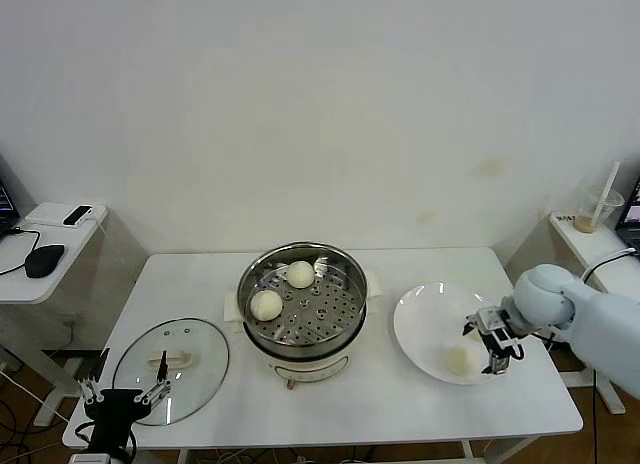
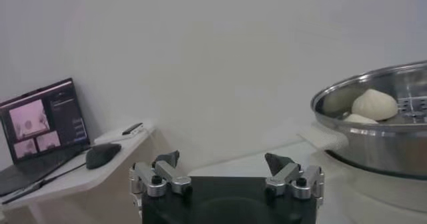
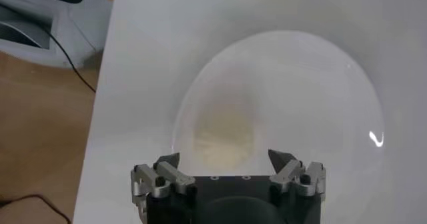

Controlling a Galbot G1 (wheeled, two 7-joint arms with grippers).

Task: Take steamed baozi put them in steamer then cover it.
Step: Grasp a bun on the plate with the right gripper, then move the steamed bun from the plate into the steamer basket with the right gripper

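At the surface's (image 1: 400, 404) near left corner, the left claw (image 1: 125, 393) idles spread wide and empty, just beside the cover (image 1: 170, 370). Near the right edge, the right claw (image 1: 493, 346) hangs parted and empty above a steamed baozi (image 1: 461, 359) on the white plate (image 1: 420, 324). Farther back at the centre, the steamer (image 1: 302, 306) holds two buns. The soft, round bun may dent under a hard close or roll off-centre across the plate.
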